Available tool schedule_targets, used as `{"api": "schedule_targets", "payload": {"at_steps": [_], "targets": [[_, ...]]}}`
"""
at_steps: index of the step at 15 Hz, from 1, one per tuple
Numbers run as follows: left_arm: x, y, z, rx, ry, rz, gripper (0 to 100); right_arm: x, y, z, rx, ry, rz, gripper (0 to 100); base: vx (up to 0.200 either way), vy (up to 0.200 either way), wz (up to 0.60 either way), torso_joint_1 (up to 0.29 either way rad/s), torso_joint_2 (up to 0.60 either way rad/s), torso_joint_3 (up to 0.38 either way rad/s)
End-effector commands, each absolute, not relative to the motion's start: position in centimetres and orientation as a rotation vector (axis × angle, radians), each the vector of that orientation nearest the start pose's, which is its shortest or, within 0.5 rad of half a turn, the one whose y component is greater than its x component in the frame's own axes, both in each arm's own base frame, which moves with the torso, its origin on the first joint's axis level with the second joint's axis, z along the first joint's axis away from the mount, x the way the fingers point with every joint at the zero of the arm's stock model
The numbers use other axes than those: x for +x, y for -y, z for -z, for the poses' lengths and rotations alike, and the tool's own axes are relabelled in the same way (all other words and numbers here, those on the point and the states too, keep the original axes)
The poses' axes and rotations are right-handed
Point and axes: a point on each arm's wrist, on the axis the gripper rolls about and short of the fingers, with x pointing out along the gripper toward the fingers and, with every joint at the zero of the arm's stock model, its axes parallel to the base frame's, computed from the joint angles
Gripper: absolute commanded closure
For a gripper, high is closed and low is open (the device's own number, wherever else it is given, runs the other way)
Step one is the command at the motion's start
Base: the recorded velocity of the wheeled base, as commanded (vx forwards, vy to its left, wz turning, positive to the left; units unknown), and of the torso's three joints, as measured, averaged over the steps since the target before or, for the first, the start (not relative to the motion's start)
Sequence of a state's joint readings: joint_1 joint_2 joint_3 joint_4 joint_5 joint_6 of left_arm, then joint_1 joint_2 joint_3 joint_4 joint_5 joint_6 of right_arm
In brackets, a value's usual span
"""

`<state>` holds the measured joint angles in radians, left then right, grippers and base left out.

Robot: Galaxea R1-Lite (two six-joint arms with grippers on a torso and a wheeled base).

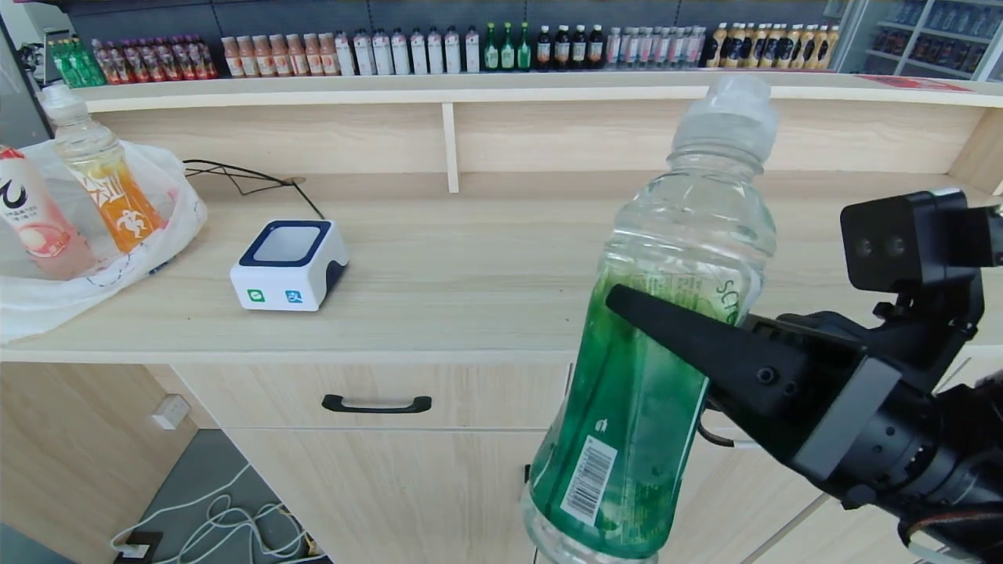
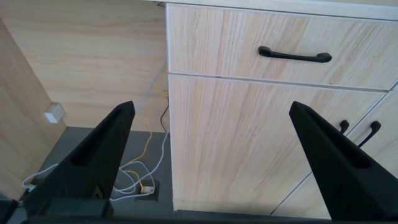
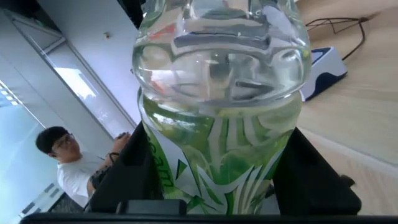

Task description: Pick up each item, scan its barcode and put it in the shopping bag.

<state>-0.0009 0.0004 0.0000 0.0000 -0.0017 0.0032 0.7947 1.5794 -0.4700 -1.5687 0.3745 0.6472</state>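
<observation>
My right gripper (image 1: 666, 321) is shut on a clear bottle with a green label (image 1: 666, 313), held tilted in the air in front of the counter, its barcode (image 1: 588, 479) facing the head camera. The same green-label bottle (image 3: 217, 124) sits between the black fingers (image 3: 140, 168) in the right wrist view. The white and blue barcode scanner (image 1: 290, 264) sits on the counter to the left of the bottle. A white shopping bag (image 1: 168, 211) at the counter's far left holds an orange-label bottle (image 1: 102, 168) and a pink-label bottle (image 1: 35, 215). My left gripper (image 2: 211, 162) stands open below counter height, facing the cabinet.
The wooden counter (image 1: 486, 274) has a raised back shelf (image 1: 501, 86) with a row of drinks behind. A black cable (image 1: 243, 180) runs from the scanner. Below are a drawer with a black handle (image 1: 376, 404) and cabinet doors (image 2: 249, 143). Cables lie on the floor (image 1: 219, 525).
</observation>
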Motion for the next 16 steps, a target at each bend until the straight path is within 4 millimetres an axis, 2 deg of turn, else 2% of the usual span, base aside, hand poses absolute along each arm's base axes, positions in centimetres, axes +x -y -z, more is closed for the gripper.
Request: {"api": "schedule_targets", "payload": {"at_steps": [1, 6, 9, 10, 11, 16], "targets": [[-2.3, 0.0, -7.5, 0.003, 0.000, 0.002, 0, 16.5, -18.2, -23.8, 0.741, 0.107, -1.300, 100, 0.000, 0.000, 0.00, 0.000, 0.00, 0.000], [-2.3, 0.0, -7.5, 0.003, 0.000, 0.003, 0, 16.4, -18.1, -23.8, 0.816, 0.050, -1.310, 100, 0.000, 0.000, 0.00, 0.000, 0.00, 0.000], [-2.3, 0.0, -7.5, 0.003, 0.000, 0.002, 0, 14.2, -18.4, -25.3, 0.890, 0.039, -1.415, 100, 0.000, 0.000, 0.00, 0.000, 0.00, 0.000], [-2.3, 0.0, -7.5, 0.003, 0.000, 0.002, 0, 14.2, -18.5, -25.3, 0.890, 0.039, -1.415, 100, 0.000, 0.000, 0.00, 0.000, 0.00, 0.000], [-2.3, 0.0, -7.5, 0.003, 0.000, 0.002, 0, 14.9, -19.5, -25.2, 0.890, 0.029, -1.418, 100, 0.000, 0.000, 0.00, 0.000, 0.00, 0.000], [-2.3, 0.0, -7.5, 0.003, 0.000, 0.002, 0, 15.1, -19.7, -25.8, 0.897, 0.054, -1.426, 100, 0.000, 0.000, 0.00, 0.000, 0.00, 0.000]]}}
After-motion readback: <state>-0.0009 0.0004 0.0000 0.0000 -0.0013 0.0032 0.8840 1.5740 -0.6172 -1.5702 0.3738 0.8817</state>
